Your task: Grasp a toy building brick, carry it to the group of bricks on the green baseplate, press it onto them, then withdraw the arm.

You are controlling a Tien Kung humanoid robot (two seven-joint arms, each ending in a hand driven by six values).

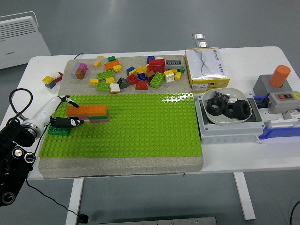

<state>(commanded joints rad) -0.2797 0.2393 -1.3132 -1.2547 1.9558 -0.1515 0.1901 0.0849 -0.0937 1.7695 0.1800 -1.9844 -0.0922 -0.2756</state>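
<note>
A dark green brick [59,131] sits on the green baseplate [140,126] at its left edge, just beside the orange-topped group of bricks [89,112]. The left hand [65,122] is close to the brick, fingers [77,123] open. Further right, a white bowl [206,110] holds large black nuts [228,108] and rests in a grey tray [202,123]

You have free room over right and front part of green baseplate [140,131]. Brick stack [87,112] blocks left rear corner; loose bricks [136,75] crowd behind; white bowl [228,108] stands right.
</note>
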